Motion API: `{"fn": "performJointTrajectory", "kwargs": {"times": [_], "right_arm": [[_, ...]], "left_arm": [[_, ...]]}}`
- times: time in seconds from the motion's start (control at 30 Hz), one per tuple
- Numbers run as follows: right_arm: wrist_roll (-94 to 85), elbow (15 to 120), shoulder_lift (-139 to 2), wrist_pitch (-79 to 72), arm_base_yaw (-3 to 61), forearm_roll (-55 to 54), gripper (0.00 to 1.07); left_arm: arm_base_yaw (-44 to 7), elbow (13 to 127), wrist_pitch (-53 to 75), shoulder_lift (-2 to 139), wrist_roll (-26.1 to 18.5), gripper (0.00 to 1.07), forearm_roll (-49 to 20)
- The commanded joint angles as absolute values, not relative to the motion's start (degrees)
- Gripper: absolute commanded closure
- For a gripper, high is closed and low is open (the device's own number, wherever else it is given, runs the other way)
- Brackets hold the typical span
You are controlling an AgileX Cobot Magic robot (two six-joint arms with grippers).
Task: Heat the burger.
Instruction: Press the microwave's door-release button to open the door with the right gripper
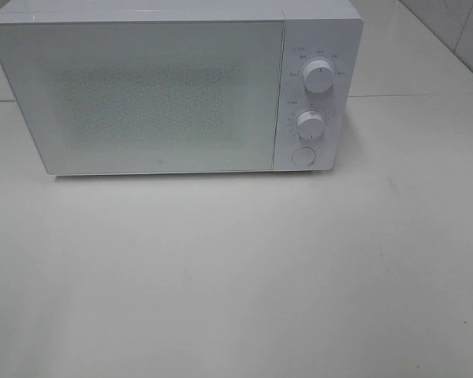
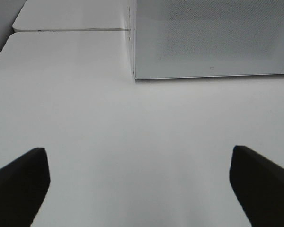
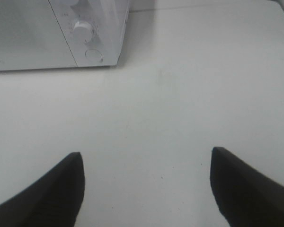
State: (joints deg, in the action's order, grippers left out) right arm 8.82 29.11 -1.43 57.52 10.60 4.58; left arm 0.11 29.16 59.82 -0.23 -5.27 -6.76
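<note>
Both spread wide and empty: left hand (image 2: 137, 156), right hand (image 3: 146, 156). The burger isn't visible in any view: not between the fingers, not on the desk (image 1: 236, 276) ahead of either hand. It may be inside the shut microwave (image 1: 173, 87) further ahead, can't tell. Expect it to be light and soft, with layers that slide. Grip gently across the bun's sides, low.

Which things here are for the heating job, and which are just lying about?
For the job:
- microwave, door shut
- its knobs and round button
- left fingers and right fingers, both open and empty
- no burger is in view

Just lying about:
- white table
- tiled wall behind
</note>
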Motion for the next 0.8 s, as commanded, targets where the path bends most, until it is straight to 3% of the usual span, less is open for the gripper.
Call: {"fn": "performJointTrajectory", "kwargs": {"times": [0.03, 0.8], "right_arm": [[9.0, 28.99, 1.78, 57.52, 10.31, 4.35, 0.38], [9.05, 28.99, 1.72, 57.52, 10.31, 3.9, 0.38]], "left_arm": [[0.4, 28.93, 59.42, -1.49, -4.87, 0.09, -6.93], [0.4, 28.93, 59.42, -1.38, -4.87, 0.09, -7.16]]}}
